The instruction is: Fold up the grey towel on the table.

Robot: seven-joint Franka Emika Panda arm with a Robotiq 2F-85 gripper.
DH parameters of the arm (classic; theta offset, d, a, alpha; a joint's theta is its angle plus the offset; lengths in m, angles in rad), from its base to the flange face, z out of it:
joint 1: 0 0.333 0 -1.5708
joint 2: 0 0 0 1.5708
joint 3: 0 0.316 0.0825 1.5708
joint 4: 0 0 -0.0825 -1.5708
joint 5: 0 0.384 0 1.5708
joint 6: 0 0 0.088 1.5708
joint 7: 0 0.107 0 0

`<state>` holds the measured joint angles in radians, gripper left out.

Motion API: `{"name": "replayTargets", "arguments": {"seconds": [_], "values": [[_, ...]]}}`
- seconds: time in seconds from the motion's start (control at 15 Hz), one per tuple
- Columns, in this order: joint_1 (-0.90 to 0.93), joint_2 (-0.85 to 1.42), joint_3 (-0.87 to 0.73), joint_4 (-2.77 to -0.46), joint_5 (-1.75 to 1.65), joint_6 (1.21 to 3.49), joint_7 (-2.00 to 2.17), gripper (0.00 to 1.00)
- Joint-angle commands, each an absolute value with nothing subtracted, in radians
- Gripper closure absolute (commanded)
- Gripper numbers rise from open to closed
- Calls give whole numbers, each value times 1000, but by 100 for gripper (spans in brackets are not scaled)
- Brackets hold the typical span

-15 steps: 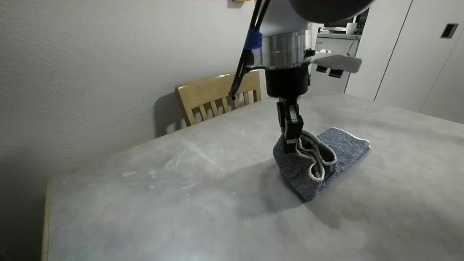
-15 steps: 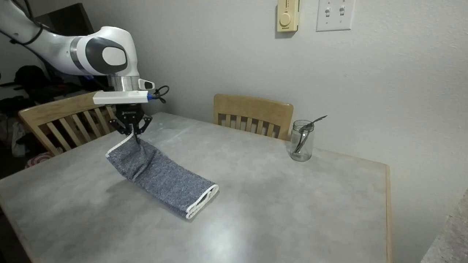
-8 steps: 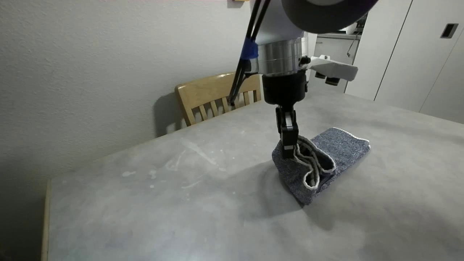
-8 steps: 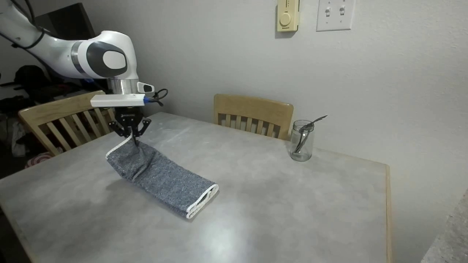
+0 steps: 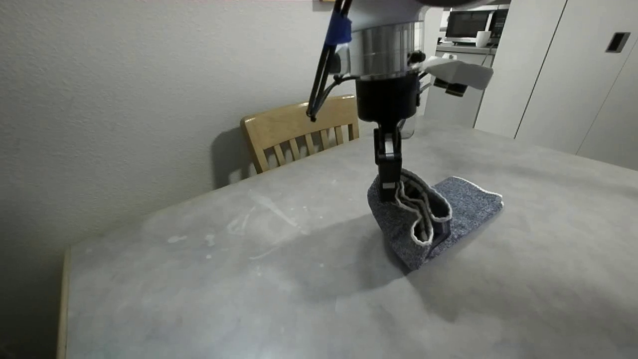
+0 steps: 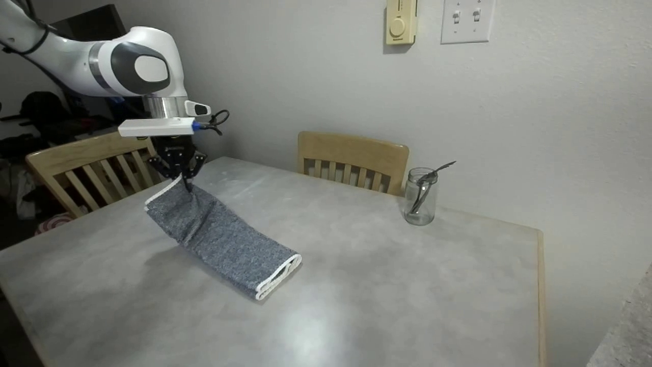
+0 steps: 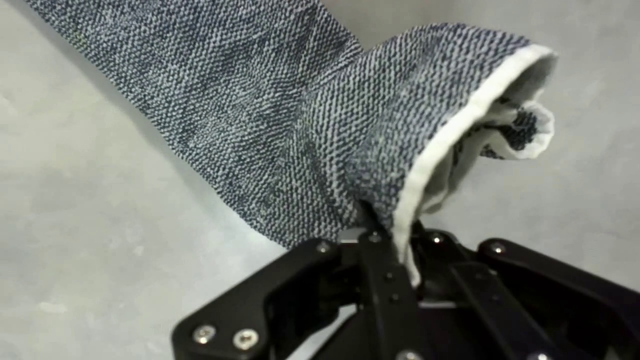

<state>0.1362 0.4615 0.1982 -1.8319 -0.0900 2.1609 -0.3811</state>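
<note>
A: What is the gripper [image 5: 389,192] doing?

B: Its jaws are pinched on the grey towel [image 6: 229,239] near one end, with the white trim [image 7: 470,107] running down between them. How many layers they have, I can't tell.

A: Anything different there?

B: Not the hold. But the gripper rides higher than it does half a second ago, and the held end [image 6: 170,204] comes up with it, off the table [image 6: 382,285].

A: And the rest of the cloth?

B: It lies flat on the tabletop, except that the far end [image 6: 277,276] is now slightly nearer the gripper than before. I take that as the pull dragging the whole strip along.

A: So is it closer to being folded?

B: Hardly, I'd say. It looks doubled into a long strip already, but the next fold needs the held end carried back over the lying part. More pulling this way would likely just slide it.

A: Anything to bump into?

B: The glass jar [image 6: 428,201] stands well apart, near the wooden chair [image 6: 351,149].
</note>
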Motion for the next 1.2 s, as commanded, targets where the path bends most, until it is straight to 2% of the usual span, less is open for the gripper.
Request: {"name": "replayTargets", "arguments": {"seconds": [0.0,0.4,0.87,1.13], "values": [[106,392,215,-1861,-36,2150,-427,98],[-6,352,252,-1847,170,2041,-835,98],[-112,404,186,-1762,268,1770,-1333,98],[-130,441,137,-1732,295,1693,-1431,98]]}}
